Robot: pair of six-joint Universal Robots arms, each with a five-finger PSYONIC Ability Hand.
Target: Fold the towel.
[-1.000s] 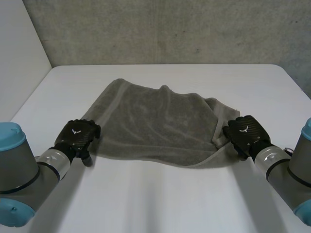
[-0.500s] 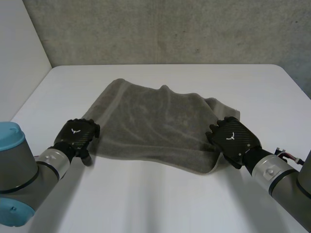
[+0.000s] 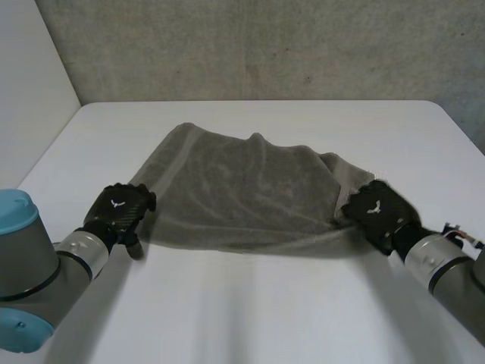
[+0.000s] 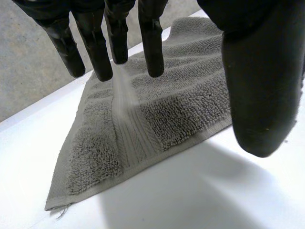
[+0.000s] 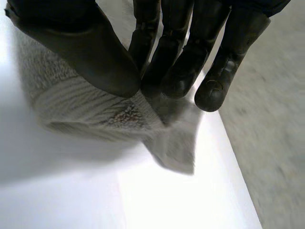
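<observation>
Right hand [image 3: 377, 213]: thumb and fingers pinched on the towel [image 3: 242, 189] at its near right corner, probably ready to carry it over. Left hand [image 3: 121, 210]: fingers straight, spread over the near left corner, gripping nothing. Towel: spread on the table [image 3: 250, 303].

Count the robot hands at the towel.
2. The left hand is open at the towel's near-left corner; the right hand pinches its near-right corner between thumb and fingers.
</observation>
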